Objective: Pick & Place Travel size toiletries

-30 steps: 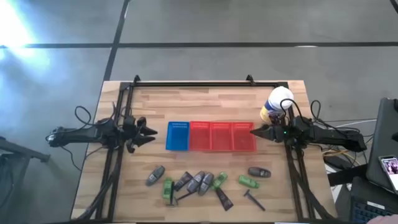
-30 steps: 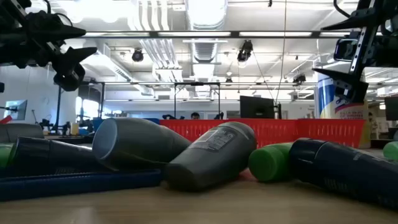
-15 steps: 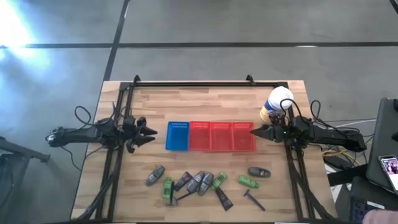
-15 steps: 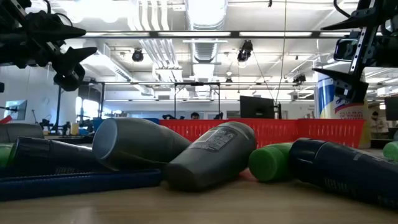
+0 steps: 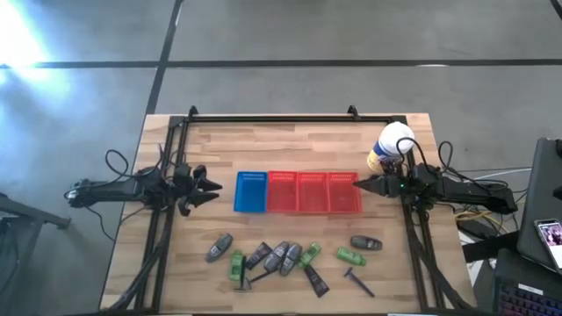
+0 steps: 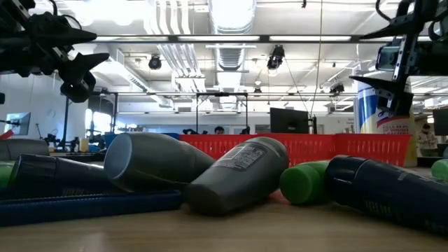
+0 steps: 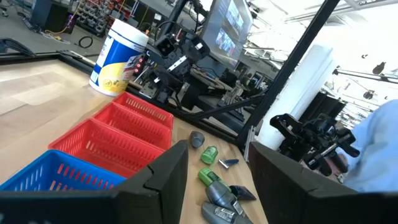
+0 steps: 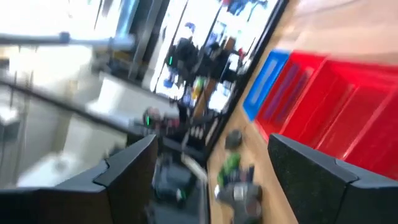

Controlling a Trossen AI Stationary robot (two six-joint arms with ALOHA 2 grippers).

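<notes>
A wooden table point(image 5: 307, 145) carries one white-and-yellow canister point(image 5: 390, 147) at its far right. Across the middle runs a row of four baskets: three red baskets point(image 5: 313, 192) joined side by side and one blue basket point(image 5: 251, 191) at their left end.

Along the near edge lie the travel size toiletries point(image 5: 285, 256), scattered flat. Four are grey oval sticks point(image 5: 219, 247), three are green bottles point(image 5: 350, 256), two are dark brown tubes point(image 5: 315, 279), and two are thin dark razors point(image 5: 357, 282). Most bunch together near the centre, some touching.

The left gripper point(image 5: 213, 186) hangs just left of the blue basket, its fingers partly open, holding nothing. The right gripper point(image 5: 359, 185) hangs at the right end of the red baskets, likewise parted and empty.
</notes>
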